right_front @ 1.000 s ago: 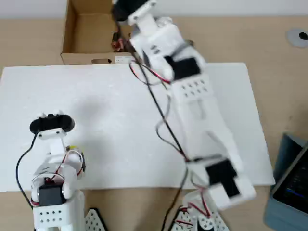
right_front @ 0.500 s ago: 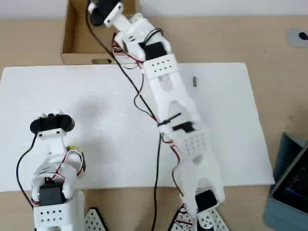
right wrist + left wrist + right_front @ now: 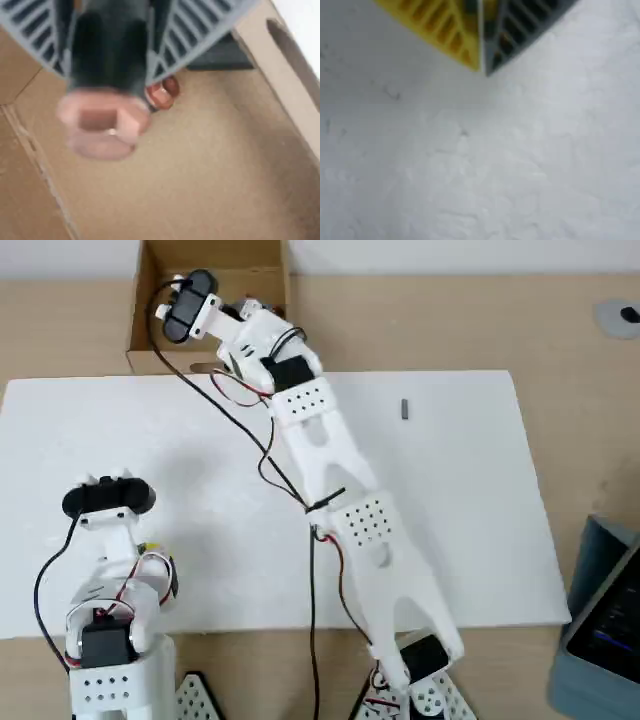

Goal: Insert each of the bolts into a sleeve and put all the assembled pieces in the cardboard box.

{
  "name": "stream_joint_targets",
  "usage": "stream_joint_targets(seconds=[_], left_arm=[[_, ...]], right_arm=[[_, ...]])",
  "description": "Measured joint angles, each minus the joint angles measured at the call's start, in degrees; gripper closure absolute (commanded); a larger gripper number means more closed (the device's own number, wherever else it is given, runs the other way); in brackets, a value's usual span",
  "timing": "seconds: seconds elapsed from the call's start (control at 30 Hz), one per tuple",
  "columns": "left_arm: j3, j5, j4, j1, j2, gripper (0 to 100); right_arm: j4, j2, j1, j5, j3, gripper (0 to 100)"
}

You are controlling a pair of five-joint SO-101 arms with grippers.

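Note:
My right gripper point(image 3: 107, 75) hangs inside the cardboard box point(image 3: 210, 180), shut on an assembled piece point(image 3: 102, 125): a dark sleeve with a pink hexagonal bolt head pointing at the box floor. A reddish piece point(image 3: 161, 95) lies on the floor just behind it. In the high view the right arm stretches across the white mat point(image 3: 180, 460) with the right gripper point(image 3: 190, 305) over the cardboard box point(image 3: 145, 310). A small dark part point(image 3: 405, 408) lies on the mat to the arm's right. My left gripper point(image 3: 108, 496) sits low at the mat's near left, fingertips together point(image 3: 482, 67), holding nothing.
The box has a slot handle point(image 3: 290, 55) in its wall nearest the mat. A grey-blue device point(image 3: 605, 625) stands at the right edge off the mat, and a round grey disc point(image 3: 620, 316) lies at the far right corner of the table.
The right arm has swung left and stretched out, carrying its gripper from the box's right corner to over the box's inside. The left arm has not moved.

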Motion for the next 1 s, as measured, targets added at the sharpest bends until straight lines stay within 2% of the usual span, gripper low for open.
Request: stream_joint_targets(seconds=[0.6,0.7,0.83,1.0], left_arm=[[0.0,0.0,0.0,0.0,0.0,100],[0.0,0.0,0.0,0.0,0.0,100],[0.0,0.0,0.0,0.0,0.0,100],[0.0,0.0,0.0,0.0,0.0,100]], right_arm=[[1.8,0.0,-0.2,0.0,-4.3,84.0],[4.2,0.0,-0.2,0.0,-8.5,87.8],[7.7,0.0,-0.2,0.0,-13.4,99.5],[14.1,-0.1,-0.2,0.0,-14.8,99.0]])
